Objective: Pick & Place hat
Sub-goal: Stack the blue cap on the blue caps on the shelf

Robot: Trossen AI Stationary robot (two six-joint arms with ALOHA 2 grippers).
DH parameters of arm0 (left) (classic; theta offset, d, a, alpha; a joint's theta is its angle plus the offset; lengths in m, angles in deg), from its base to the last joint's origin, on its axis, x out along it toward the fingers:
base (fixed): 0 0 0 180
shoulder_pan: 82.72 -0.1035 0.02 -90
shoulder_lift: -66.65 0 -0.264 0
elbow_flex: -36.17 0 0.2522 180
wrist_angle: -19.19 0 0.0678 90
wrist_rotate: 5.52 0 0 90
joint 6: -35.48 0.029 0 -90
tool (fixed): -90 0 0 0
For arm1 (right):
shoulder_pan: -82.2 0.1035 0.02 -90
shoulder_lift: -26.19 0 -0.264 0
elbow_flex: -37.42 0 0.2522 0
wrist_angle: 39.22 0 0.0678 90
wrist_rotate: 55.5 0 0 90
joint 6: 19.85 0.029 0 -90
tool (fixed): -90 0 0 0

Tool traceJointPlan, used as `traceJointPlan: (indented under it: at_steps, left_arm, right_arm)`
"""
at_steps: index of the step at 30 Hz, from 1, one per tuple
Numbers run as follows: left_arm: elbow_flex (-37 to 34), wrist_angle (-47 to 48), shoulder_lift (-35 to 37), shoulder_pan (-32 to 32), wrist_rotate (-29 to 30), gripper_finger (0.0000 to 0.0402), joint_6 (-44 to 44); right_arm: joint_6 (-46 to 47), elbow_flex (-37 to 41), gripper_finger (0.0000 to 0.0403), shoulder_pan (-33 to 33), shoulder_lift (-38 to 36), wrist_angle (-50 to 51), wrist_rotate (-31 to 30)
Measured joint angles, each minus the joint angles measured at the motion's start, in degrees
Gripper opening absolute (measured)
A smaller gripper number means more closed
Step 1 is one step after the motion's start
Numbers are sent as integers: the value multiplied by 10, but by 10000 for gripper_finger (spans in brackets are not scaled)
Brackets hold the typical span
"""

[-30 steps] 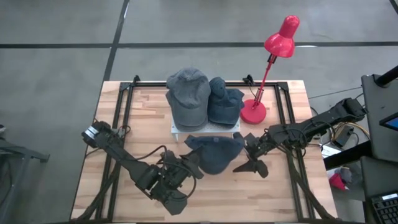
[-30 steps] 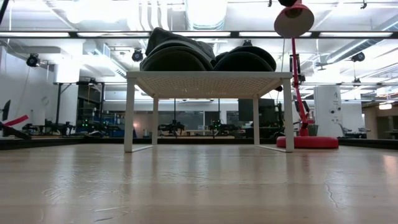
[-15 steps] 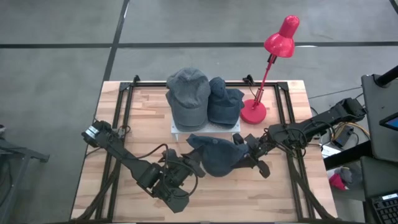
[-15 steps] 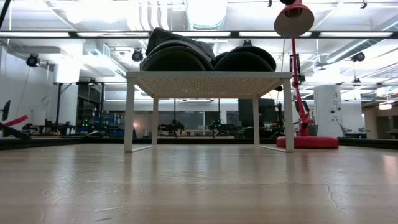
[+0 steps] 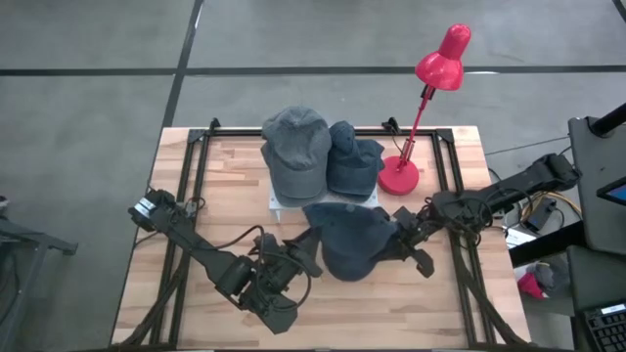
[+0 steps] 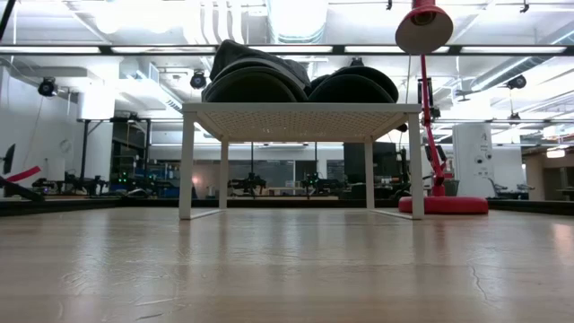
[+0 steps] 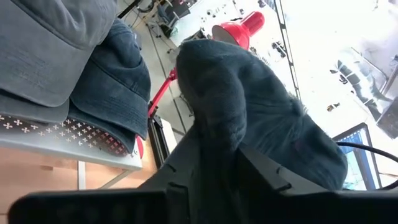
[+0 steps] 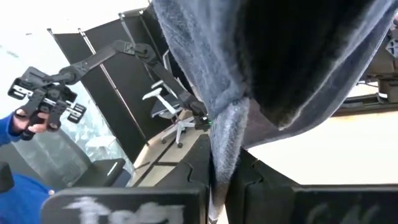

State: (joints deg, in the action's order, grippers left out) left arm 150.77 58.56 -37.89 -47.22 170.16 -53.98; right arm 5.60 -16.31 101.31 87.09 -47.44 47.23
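While the right gripper (image 5: 393, 241) pinches the limp denim cap (image 5: 347, 240) closed-jawed and the left gripper opens to let it go, you'd best grip its soft edges near the white rack (image 5: 277, 203).

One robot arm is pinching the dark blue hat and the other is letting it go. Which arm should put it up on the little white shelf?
Probably the right. The right gripper pinches the hat while the left gripper is letting it go, and the right one sits nearer the white shelf, on the side where the darker cap lies flatter.
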Motion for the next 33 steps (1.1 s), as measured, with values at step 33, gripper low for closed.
traceJointPlan:
  at_steps: [33]
  left_arm:
    - [0,307,25,84,18,104,10]
  right_arm:
    - [187,0,11,-448,-114,100,291]
